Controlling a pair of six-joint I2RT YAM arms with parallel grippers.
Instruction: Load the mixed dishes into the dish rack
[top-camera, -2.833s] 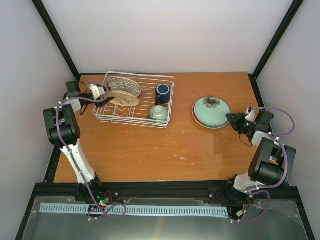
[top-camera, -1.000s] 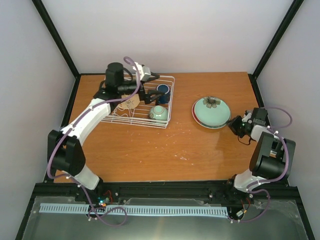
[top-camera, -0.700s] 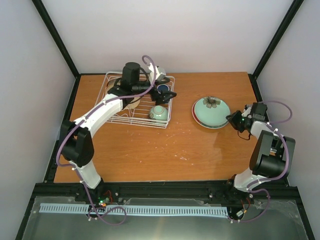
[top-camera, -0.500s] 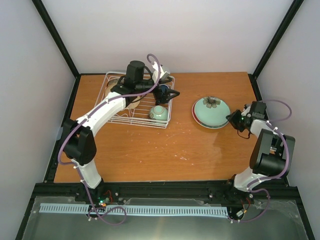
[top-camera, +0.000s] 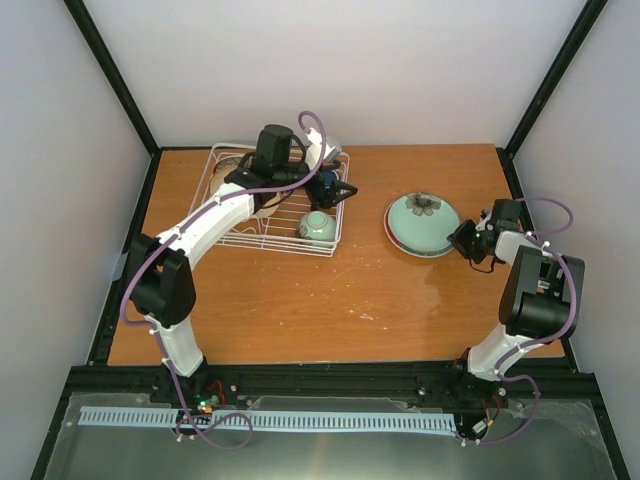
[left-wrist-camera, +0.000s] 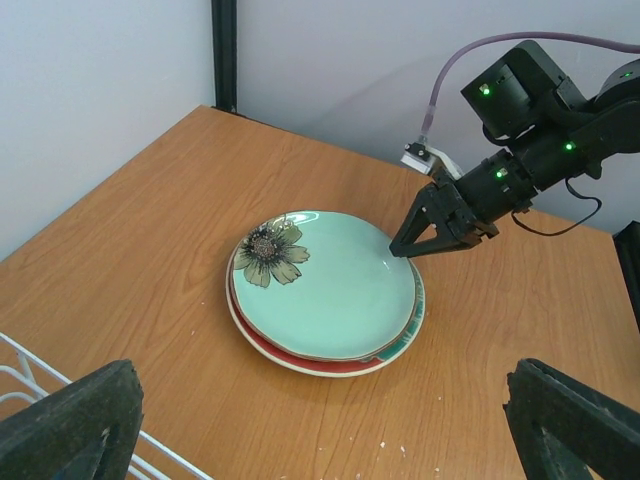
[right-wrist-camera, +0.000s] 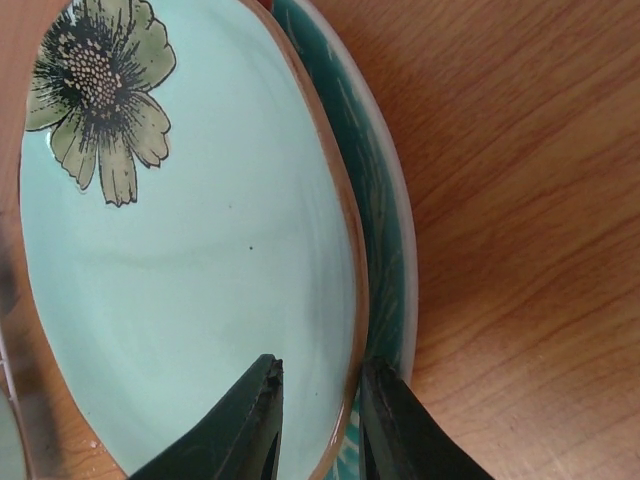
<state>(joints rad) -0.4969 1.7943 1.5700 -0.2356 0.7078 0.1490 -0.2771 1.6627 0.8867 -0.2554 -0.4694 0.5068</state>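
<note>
In the top view the left arm (top-camera: 225, 205) covers the dish rack's (top-camera: 262, 243) upper part; the mint plate (left-wrist-camera: 325, 290) hides most of the red plate (left-wrist-camera: 300, 357) beneath.

My left arm (top-camera: 215, 225) has white link shells with chunky black joint housings, and a thin purple cable loops along it, arching up in the upper middle of the overhead frame. My right arm (top-camera: 530, 290) is mostly black, with a white base link and its own purple cable; small green lights glow on its wrist. My fingers (right-wrist-camera: 260, 425) are matte black, tapering wedges.
</note>
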